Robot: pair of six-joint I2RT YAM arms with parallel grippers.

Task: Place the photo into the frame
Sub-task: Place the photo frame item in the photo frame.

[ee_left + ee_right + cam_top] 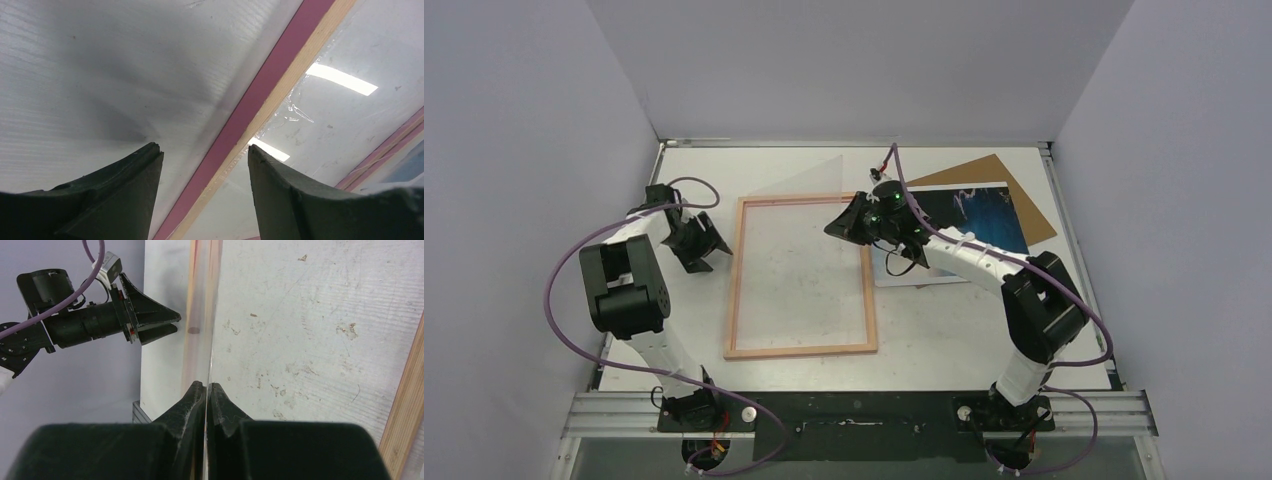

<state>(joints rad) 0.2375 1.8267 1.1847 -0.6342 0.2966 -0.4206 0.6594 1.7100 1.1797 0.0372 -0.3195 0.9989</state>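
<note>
The photo (984, 214) is seen lying picture-side up on the table (944, 335), to the right of the frame (802, 351) and not yet in it, partly over the board (999, 172). The frame is laid tan side up at mid-table. Over it the sheet (809, 180) is held tilted, its right side raised. Its low edge seems to rest near the left rail, though that contact cannot be confirmed. The sheet is pinched by its edge between the pressed-together fingers of the right gripper (206, 388), above the frame's far right corner. The left gripper (205, 156) is spread and empty, with the frame's left rail seen running past the gap between its fingers.

The step in hand is judged to be the handling of the sheet, which must be settled before the photo can be placed. It would be done well if the sheet were swung slowly about its low edge, pinched only at the margin, and the frame steadied by the left gripper should it slide. The photo would then need to be taken by a margin and turned picture-side down.
</note>
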